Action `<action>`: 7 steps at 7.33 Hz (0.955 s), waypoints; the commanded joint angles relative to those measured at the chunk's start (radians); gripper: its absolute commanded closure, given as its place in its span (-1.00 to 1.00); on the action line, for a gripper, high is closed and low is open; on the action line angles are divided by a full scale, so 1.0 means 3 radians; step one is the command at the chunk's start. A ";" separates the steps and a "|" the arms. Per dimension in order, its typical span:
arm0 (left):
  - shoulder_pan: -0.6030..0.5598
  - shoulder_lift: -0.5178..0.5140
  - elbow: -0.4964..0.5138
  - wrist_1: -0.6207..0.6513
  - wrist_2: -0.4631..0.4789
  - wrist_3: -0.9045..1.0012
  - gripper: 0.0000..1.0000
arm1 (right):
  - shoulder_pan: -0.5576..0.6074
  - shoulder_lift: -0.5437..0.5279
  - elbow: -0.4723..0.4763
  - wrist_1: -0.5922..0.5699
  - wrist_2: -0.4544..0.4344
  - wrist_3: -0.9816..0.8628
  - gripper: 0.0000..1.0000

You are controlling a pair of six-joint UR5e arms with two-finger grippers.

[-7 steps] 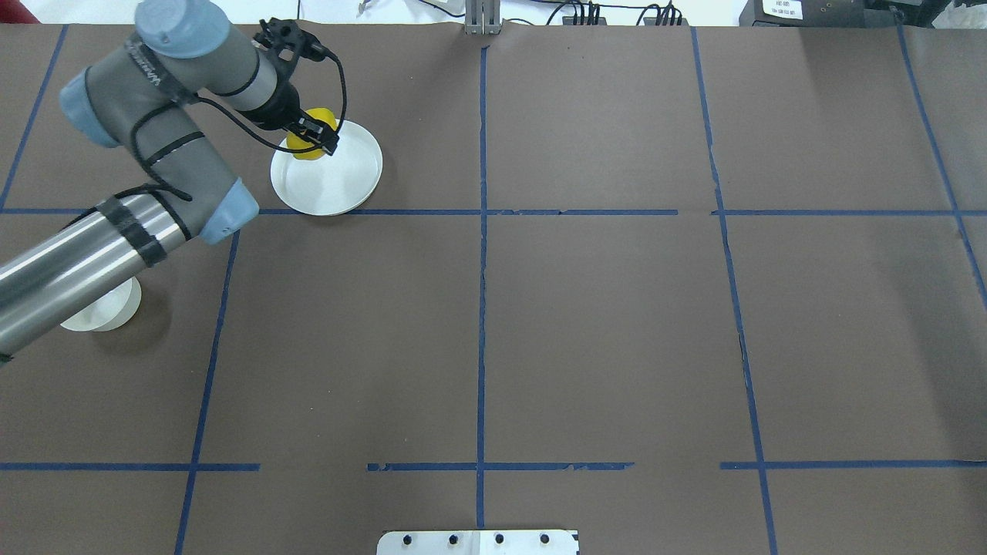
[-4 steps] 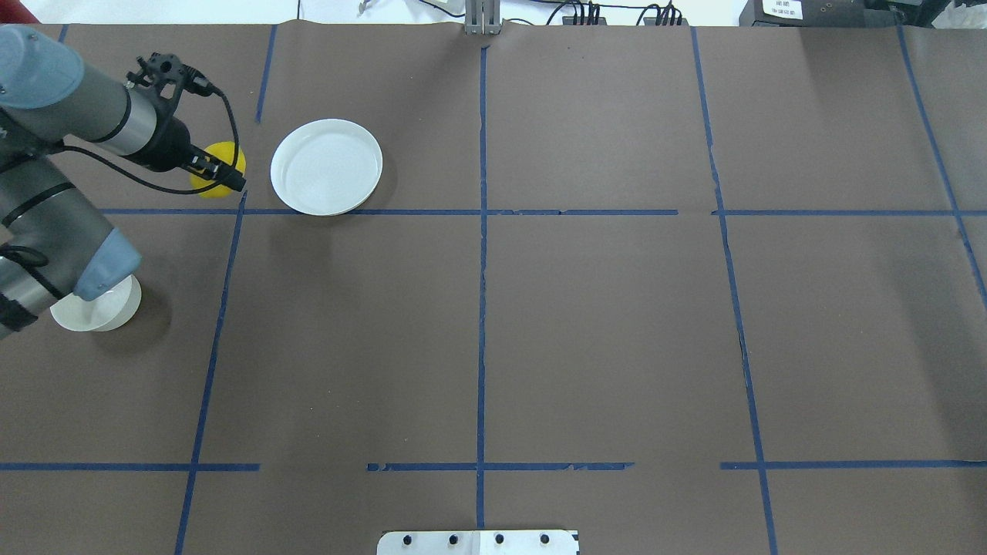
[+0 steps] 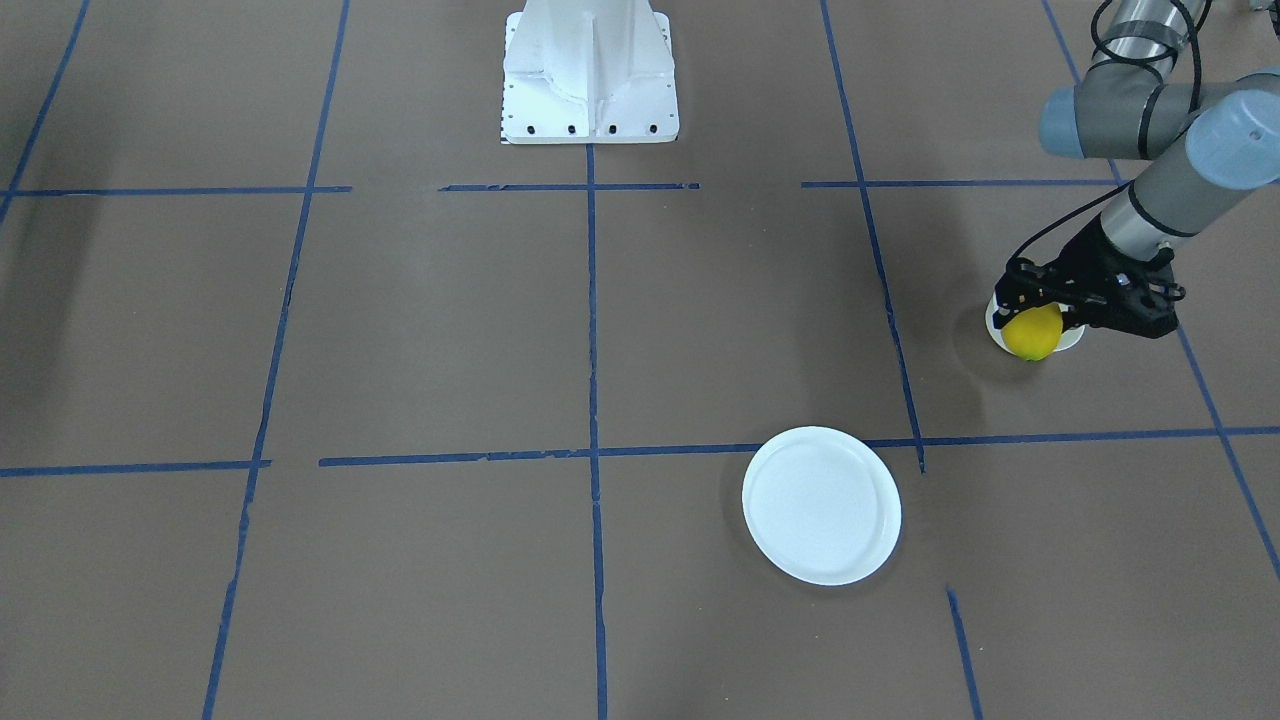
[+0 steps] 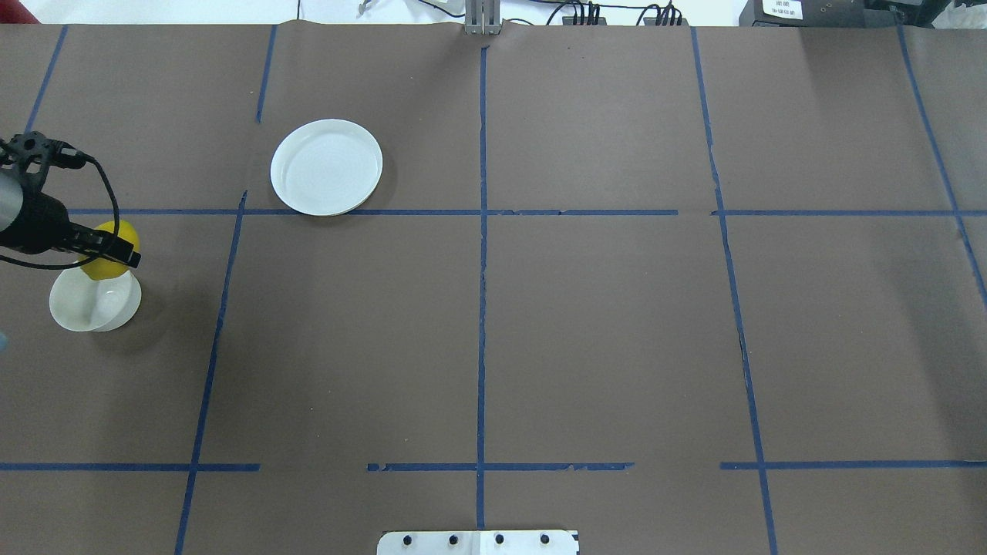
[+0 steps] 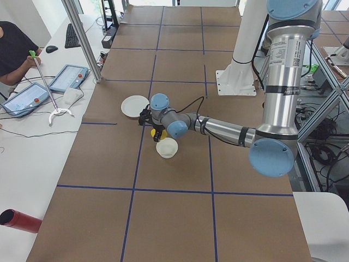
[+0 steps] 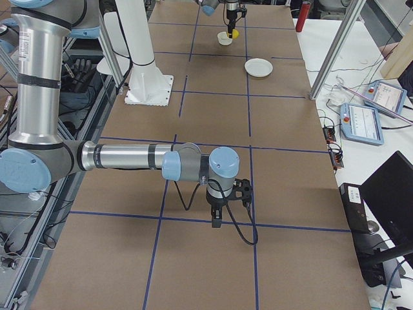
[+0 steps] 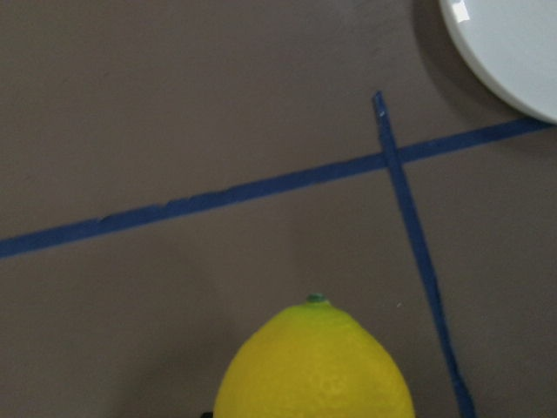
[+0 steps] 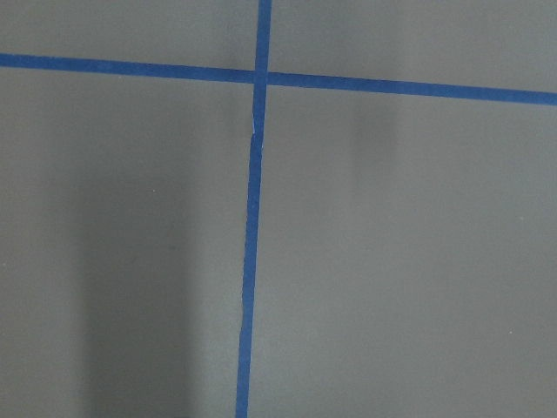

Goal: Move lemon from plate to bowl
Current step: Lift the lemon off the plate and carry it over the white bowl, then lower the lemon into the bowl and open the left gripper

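Note:
My left gripper is shut on the yellow lemon and holds it above the far rim of the small white bowl. The front-facing view shows the lemon in the gripper, hiding most of the bowl. The left wrist view shows the lemon with its green tip. The flat white plate lies empty to the right and farther away; it also shows in the front-facing view. My right gripper hangs over bare table in the exterior right view only; I cannot tell whether it is open.
Blue tape lines cross the brown table cover. The white robot base stands at the table's near middle edge. An operator's desk with tablets runs along the far side, behind metal posts.
My left gripper has carried the lemon off the plate, leftwards and back toward the robot, to above the bowl. The plate now lies empty.

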 commanded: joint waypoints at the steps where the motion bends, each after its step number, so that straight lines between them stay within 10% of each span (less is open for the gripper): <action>1: 0.0024 0.0242 -0.0145 -0.0004 0.0229 -0.0048 1.00 | 0.0000 0.0000 0.0000 0.0000 0.0000 0.0000 -1.00; 7: 0.0045 0.0237 -0.0073 0.0037 0.0041 -0.0049 0.77 | 0.0000 0.0000 0.0000 0.0000 0.0000 0.0000 -1.00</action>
